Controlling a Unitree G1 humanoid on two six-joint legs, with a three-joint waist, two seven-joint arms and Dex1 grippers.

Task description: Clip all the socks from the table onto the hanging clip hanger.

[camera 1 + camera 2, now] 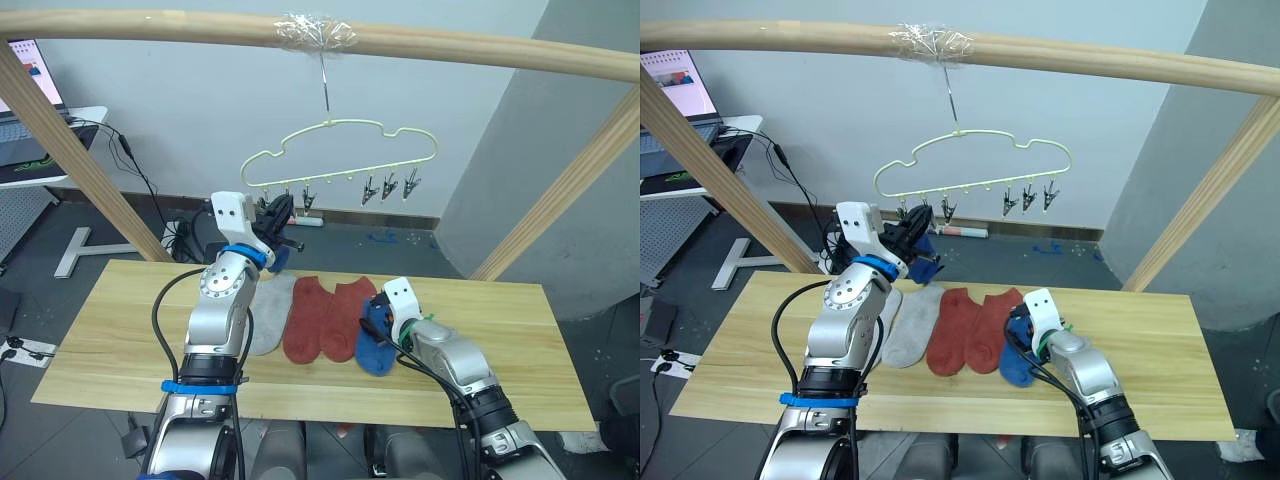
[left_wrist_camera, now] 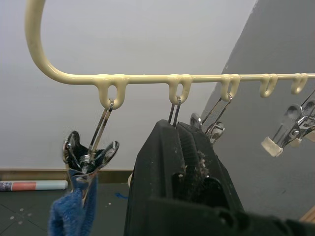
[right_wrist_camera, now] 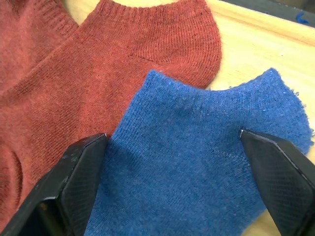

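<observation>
One blue sock clipped, the second under way.
Left claw (image 2: 179,162), clenched, squeezes a clip on the pale yellow wire hanger (image 1: 340,150); right claw (image 3: 172,162), released, straddles the blue ankle sock (image 3: 206,162) on the light wood worktop (image 1: 500,350) and must close next.

Lighting: even, diffuse indoor light, moderately bright. Shadows: soft and faint on the table (image 1: 500,340) around the socks (image 1: 320,318). Glare: small highlights on the tape wrapped round the wooden pole (image 1: 315,32) above the clip hanger (image 1: 340,155); glints on the metal clips (image 2: 91,155). Focus: the black fingers (image 2: 182,182) nearest the clips were blurred; sock knit was sharp.
</observation>
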